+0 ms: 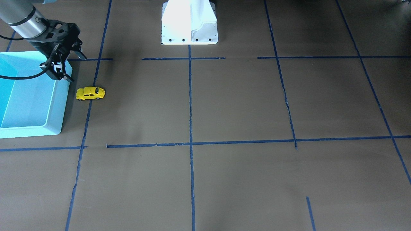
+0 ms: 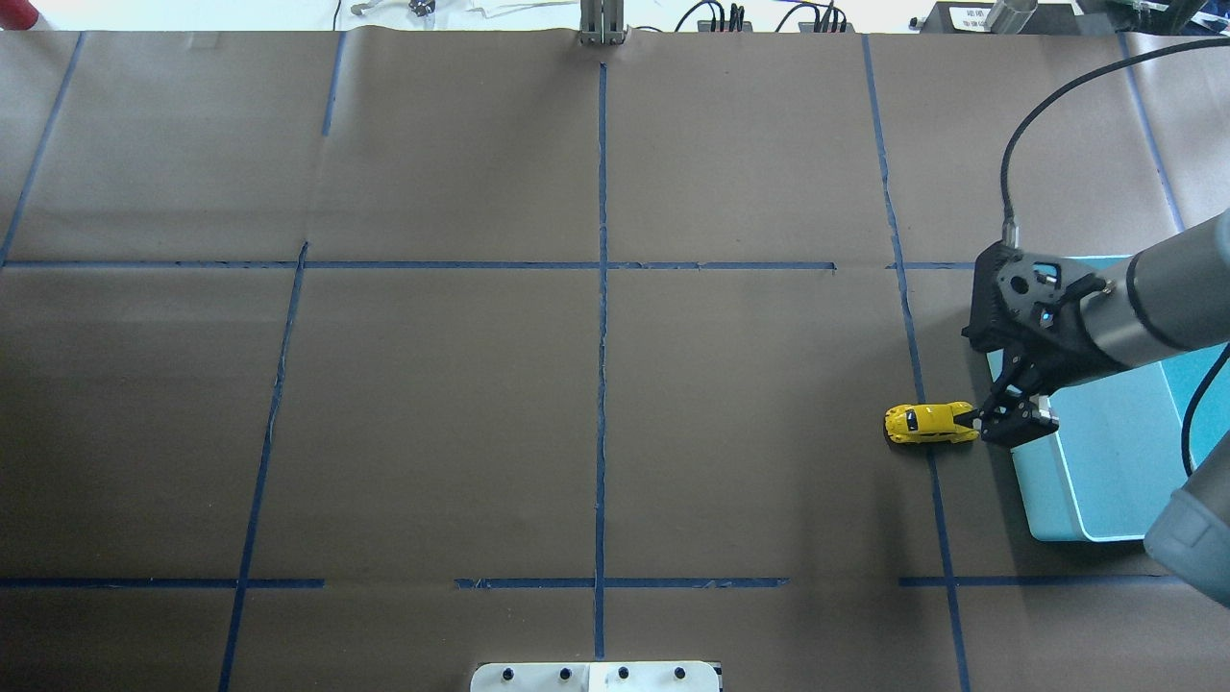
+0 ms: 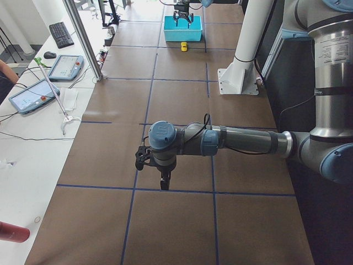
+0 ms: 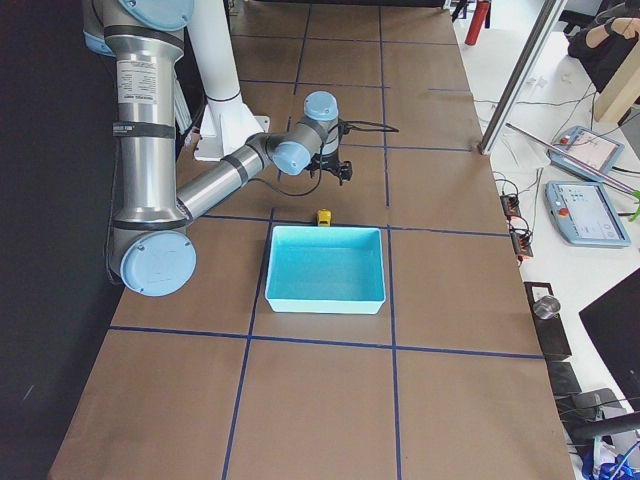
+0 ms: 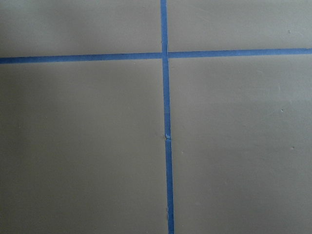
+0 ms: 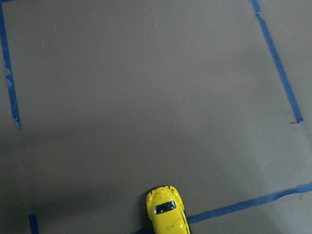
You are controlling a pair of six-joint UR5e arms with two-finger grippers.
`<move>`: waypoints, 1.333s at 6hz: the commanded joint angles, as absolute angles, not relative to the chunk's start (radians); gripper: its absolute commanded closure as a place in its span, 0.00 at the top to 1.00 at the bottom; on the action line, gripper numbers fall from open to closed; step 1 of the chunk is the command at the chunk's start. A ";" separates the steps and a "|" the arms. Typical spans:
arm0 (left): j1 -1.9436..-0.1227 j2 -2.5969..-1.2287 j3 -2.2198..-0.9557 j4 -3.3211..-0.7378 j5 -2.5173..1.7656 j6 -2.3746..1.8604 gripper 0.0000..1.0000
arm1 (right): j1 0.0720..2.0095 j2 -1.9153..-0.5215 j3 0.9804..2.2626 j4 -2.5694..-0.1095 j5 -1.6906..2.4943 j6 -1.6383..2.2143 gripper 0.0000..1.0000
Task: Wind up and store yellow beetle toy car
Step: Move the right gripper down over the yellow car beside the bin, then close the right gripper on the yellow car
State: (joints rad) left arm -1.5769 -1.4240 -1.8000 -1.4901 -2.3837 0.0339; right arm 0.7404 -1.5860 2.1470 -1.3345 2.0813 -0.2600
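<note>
The yellow beetle toy car point(image 1: 90, 93) stands on its wheels on the brown table, just beside the light blue bin point(image 1: 59, 106). It also shows in the overhead view point(image 2: 927, 423) and at the bottom edge of the right wrist view point(image 6: 168, 214). My right gripper point(image 1: 75, 69) is open and empty, above the bin's rim and right next to the car's end nearest the bin point(image 2: 1009, 423). My left gripper point(image 3: 164, 179) shows only in the exterior left view, low over the table at the far end from the car; I cannot tell if it is open or shut.
The bin point(image 2: 1057, 490) looks empty in the exterior right view point(image 4: 325, 305). Blue tape lines point(image 1: 190, 96) grid the table. The white robot base point(image 1: 189, 22) stands at the table's edge. The left wrist view shows only table and tape.
</note>
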 commanded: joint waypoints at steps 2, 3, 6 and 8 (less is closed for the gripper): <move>-1.577 -1.420 -1.793 -1.489 -2.384 0.034 1.00 | 0.588 -1.594 2.146 -1.442 1.884 -0.410 1.00; -1.577 -1.419 -1.792 -1.488 -2.382 0.034 1.00 | 0.580 -1.589 2.146 -1.500 1.837 -0.499 1.00; -1.577 -1.420 -1.763 -1.494 -2.384 0.035 1.00 | 0.581 -1.577 2.102 -1.514 1.829 -0.551 1.00; -1.578 -1.420 -1.763 -1.496 -2.384 0.035 1.00 | 0.577 -1.534 2.051 -1.513 1.829 -0.552 1.00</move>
State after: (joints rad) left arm -1.5773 -1.4204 -1.7633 -1.4949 -2.3837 0.0353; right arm 0.5790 -1.5567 2.0775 -1.5128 1.8286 -0.5508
